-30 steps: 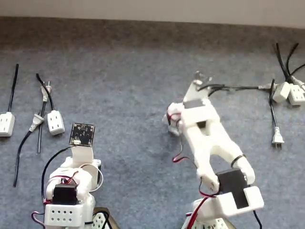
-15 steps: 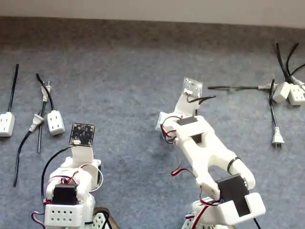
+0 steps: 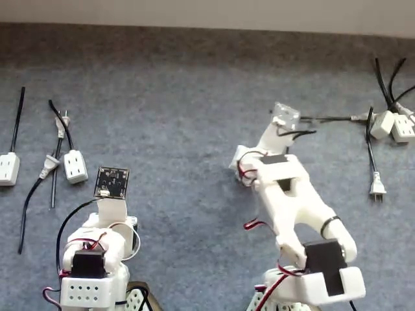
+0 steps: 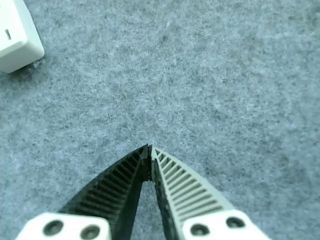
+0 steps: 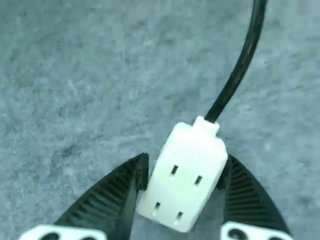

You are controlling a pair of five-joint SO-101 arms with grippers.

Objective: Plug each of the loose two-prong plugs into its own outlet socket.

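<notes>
1. Since a moment ago the right arm [image 3: 292, 201] has swung back toward the right-hand side of the counter [image 3: 181, 97]. Its wrist now sits over the near end of a black cord [image 3: 327, 118]. The left arm [image 3: 97, 253] hasn't budged, folded at the near edge.
2. The right gripper [image 5: 186, 159] has its fingers open on either side of a white outlet socket [image 5: 185, 175]. The socket's slotted face is turned to the wrist camera, and its cord trails away over the grey surface.
3. The left gripper [image 4: 151, 149] has its fingers together, tips touching, above bare counter. The corner of a white socket block [image 4: 15, 40] lies off to one side.
4. That cord runs straight toward a pair of sockets [image 3: 384, 123] touching each other at the far right, with more black cords fanning off behind them. A white loose plug [image 3: 377, 188] lies on the near side of the pair, well apart from the right arm.
5. On the left lie an edge socket [image 3: 8, 167] and a second socket [image 3: 76, 166]. A grey plug [image 3: 48, 165] lies between them, and another plug [image 3: 63, 123] lies farther back.
6. From above, the wrist covers the fingers and the socket. The right wrist view shows them both.
</notes>
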